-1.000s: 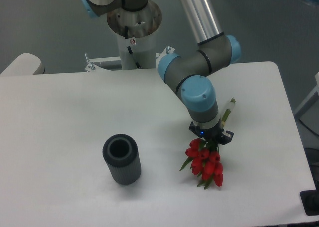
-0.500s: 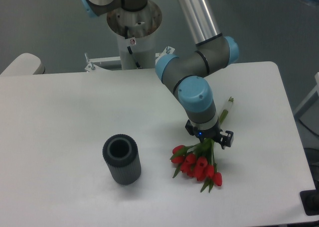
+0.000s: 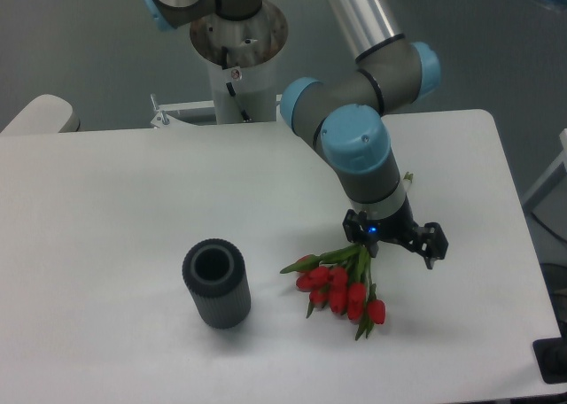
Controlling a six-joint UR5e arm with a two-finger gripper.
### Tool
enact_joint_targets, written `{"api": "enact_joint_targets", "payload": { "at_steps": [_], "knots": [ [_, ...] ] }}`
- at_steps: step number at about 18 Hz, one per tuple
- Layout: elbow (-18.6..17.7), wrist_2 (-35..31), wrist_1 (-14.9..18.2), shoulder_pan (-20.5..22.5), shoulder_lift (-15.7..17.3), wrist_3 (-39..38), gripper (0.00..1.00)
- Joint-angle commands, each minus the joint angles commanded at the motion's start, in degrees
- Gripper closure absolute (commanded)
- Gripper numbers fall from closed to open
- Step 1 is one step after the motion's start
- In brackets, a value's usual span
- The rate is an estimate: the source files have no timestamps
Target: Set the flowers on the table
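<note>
Lying on the white table (image 3: 115, 200), the flowers (image 3: 339, 284) are spreading out a little, with the red buds pointing toward the near edge and the green leaves and stems running up under the wrist of the arm. The gripper (image 3: 396, 242) is hanging well above the stem part of the bunch, and its two dark fingers are standing apart to the left and right; it seems to be holding nothing. The dark grey ribbed vase (image 3: 216, 283) is standing upright, near the flowers on their left but apart from them. Judging from this view, the task is looking almost finished, because the bunch is resting flat on the table. About handling: such a bunch is probably light and soft, and the stems are bending easily while the buds are fragile and are crushing under pressure. The buds are also spreading loosely, so a grip there is not giving control. If it needs taking again, the better place is the tied stems, between the leaves and the pale ends, with gentle closing. The long thin stems may be slippery and may turn inside the fingers, so slow lifting is safer.
</note>
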State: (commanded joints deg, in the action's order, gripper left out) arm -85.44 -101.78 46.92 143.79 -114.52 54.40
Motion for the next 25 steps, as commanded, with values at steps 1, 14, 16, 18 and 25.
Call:
{"api": "enact_joint_targets", "payload": {
  "at_steps": [1,14,16,18,25],
  "knots": [
    [1.67,0.53,2.19,0.09,0.0,1.05,0.0],
    [12.05,13.45,21.19,9.05,2.2,32.04,0.0],
    [11.53,14.5,21.46,11.07,2.9,39.17,0.0],
    [10.91,16.52,21.46,12.91,3.34,43.49,0.0],
    [7.22,17.67,21.99,14.24,6.77,47.63,0.0]
  ]
}}
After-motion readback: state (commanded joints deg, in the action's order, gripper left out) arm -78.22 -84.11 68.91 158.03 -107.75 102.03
